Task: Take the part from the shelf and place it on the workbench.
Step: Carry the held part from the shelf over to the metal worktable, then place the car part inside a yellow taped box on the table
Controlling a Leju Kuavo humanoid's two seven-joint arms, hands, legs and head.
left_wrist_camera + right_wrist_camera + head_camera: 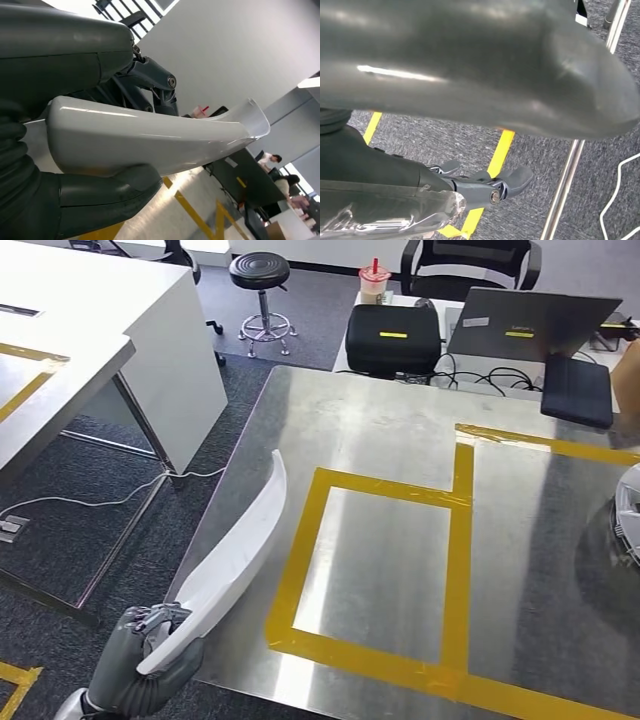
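Note:
The part is a long, curved white plastic strip. My left hand grips its near end at the workbench's front left corner. The strip reaches forward and up over the left side of the steel workbench, beside the yellow tape rectangle. In the left wrist view the part lies clamped between the thumb and fingers of my left hand. My right hand hangs over grey carpet, thumb and fingers apart, with nothing between them.
A silver round object sits at the workbench's right edge. Behind the bench are a black case, a laptop, a dark pad and cables. A white desk stands left, a stool behind.

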